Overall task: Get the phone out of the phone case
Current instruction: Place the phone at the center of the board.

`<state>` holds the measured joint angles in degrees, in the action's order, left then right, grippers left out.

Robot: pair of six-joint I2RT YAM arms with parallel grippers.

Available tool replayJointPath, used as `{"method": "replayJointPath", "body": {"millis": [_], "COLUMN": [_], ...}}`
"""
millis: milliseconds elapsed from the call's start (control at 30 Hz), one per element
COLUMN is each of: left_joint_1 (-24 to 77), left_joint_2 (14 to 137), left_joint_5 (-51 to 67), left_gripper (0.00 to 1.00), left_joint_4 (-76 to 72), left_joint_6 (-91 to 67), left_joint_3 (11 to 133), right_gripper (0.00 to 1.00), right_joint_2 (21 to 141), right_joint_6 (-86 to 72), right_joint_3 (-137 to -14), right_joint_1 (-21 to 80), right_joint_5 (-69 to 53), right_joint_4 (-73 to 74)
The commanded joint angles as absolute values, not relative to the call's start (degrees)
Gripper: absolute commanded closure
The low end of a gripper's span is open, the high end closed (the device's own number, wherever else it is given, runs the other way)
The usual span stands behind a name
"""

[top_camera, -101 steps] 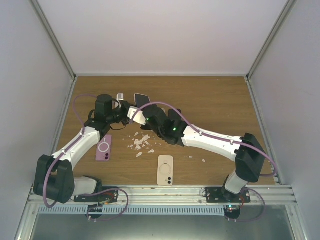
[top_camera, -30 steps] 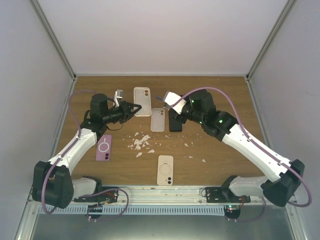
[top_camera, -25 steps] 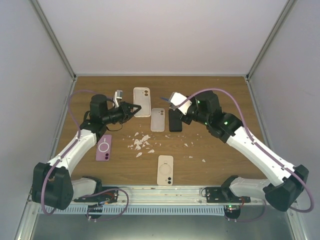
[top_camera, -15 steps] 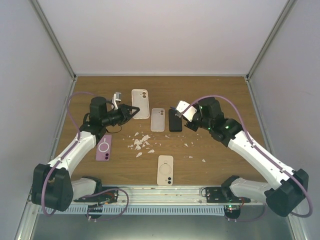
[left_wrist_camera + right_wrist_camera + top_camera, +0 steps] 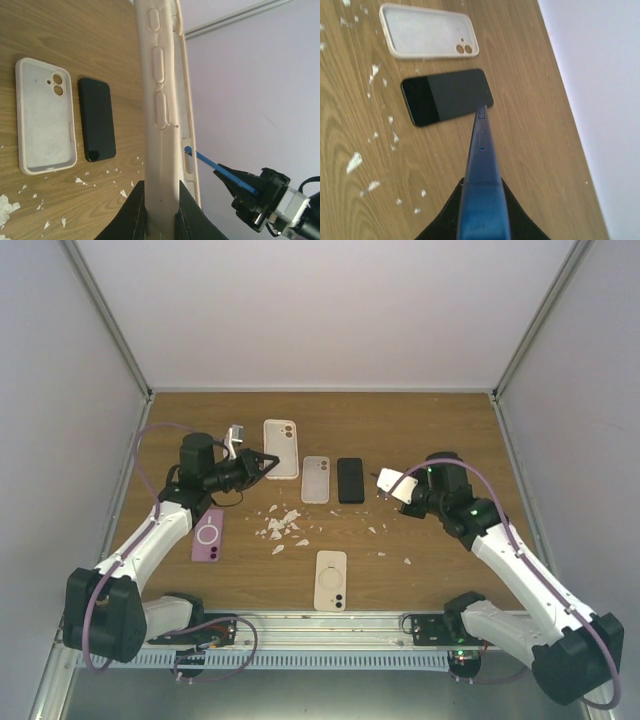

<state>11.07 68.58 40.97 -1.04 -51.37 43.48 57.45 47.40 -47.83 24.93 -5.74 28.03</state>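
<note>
The left tool (image 5: pixel 160 186) clamps the cream case (image 5: pixel 157 90) rim, likely flexible; right tool (image 5: pixel 482 186) pinches the blue phone (image 5: pixel 481 145) edgewise, likely rigid, slippery.

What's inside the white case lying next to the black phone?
Nothing. The white case lies open side up, showing only its bare lining and camera holes. The black phone lies beside it, not in it. Whatever is underneath the case is hidden.

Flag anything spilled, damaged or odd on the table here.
White flakes lie scattered across the table near the empty white case and the bare black phone; they look like chipped debris, source unclear.
</note>
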Motion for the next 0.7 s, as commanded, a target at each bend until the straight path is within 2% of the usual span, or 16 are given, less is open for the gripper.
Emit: {"method": "replayJointPath", "body": {"millis": [0, 267, 500, 667], "left_joint_1": [10.66, 10.48, 8.16, 5.35], "left_joint_2": [69.71, 75.05, 78.10, 79.90], "left_joint_5": [42.92, 49.23, 51.77, 57.75], "left_gripper": [1.00, 1.00, 1.00, 1.00], "left_joint_4": [-0.88, 5.70, 11.76, 12.01], "left_joint_6": [-47.80, -40.57, -36.21, -36.66], "left_joint_3": [47.96, 55.90, 61.33, 62.56], "right_gripper": [1.00, 1.00, 0.99, 0.98], "right_joint_2": [54.98, 58.42, 61.14, 64.41], "right_joint_6": [59.52, 69.46, 77.16, 79.71], "right_joint_3": [-45.48, -43.07, -35.01, -31.41], "right_joint_1": [21.18, 13.53, 11.62, 11.41], "right_joint_5": [-9.36, -17.46, -17.62, -14.99], "right_joint_4": [21.86, 13.14, -1.29, -9.64]}}
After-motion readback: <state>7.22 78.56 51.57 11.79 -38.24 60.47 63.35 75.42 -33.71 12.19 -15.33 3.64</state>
